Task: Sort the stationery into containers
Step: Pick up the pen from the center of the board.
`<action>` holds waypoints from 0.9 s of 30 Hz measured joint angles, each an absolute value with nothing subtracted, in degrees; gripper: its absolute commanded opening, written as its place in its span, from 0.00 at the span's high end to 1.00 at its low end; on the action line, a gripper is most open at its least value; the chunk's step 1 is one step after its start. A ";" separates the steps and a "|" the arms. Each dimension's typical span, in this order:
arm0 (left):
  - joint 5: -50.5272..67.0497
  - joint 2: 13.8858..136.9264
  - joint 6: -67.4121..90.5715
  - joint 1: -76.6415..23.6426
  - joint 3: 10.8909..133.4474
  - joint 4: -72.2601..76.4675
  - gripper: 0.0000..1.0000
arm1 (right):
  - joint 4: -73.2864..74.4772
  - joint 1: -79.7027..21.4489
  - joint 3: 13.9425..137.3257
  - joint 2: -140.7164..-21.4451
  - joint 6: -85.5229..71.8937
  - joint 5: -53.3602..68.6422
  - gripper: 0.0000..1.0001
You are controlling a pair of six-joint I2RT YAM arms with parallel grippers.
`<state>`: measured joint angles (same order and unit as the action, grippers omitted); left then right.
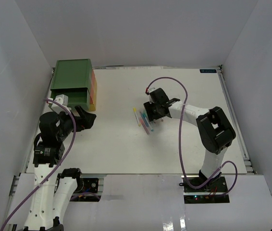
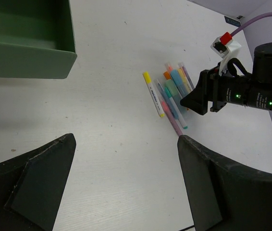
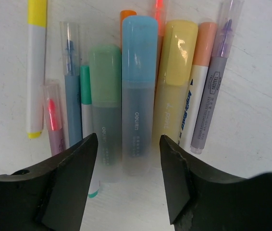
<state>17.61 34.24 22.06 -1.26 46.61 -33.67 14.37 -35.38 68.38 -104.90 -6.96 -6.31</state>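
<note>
Several pens and highlighters [image 1: 144,120] lie side by side mid-table; they also show in the left wrist view [image 2: 170,96]. In the right wrist view a blue highlighter [image 3: 138,91] lies between a green one [image 3: 105,96] and a yellow one [image 3: 174,82]. My right gripper [image 3: 129,154] is open, low over the near ends of these, holding nothing; it also shows in the top view [image 1: 151,114]. The stacked drawers [image 1: 71,79] stand at the back left, with the green top drawer [image 2: 30,53] pulled out and open. My left gripper [image 2: 126,159] is open and empty just in front of it.
White walls enclose the table on the left, back and right. The orange-red and yellow drawers [image 1: 93,89] show only as a side strip under the green one. The right arm's purple cable [image 1: 172,82] loops above the pens.
</note>
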 measured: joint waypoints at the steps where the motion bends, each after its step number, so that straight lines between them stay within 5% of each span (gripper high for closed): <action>1: 17.63 34.24 22.11 -1.26 46.61 -33.74 0.02 | 14.52 -35.35 68.49 -105.23 -6.94 -6.35 0.41; 9: 18.02 34.30 22.61 -1.26 46.41 -34.13 0.02 | 14.87 -35.35 68.90 -106.10 -6.87 -6.66 0.48; 18: 18.85 34.35 23.38 -1.26 45.36 -34.00 0.02 | 14.85 -35.38 69.01 -106.13 -6.68 -6.94 0.74; 27: 21.56 35.07 25.63 -1.26 44.60 -33.80 0.02 | 16.05 -35.35 68.58 -103.48 -5.78 -7.46 0.86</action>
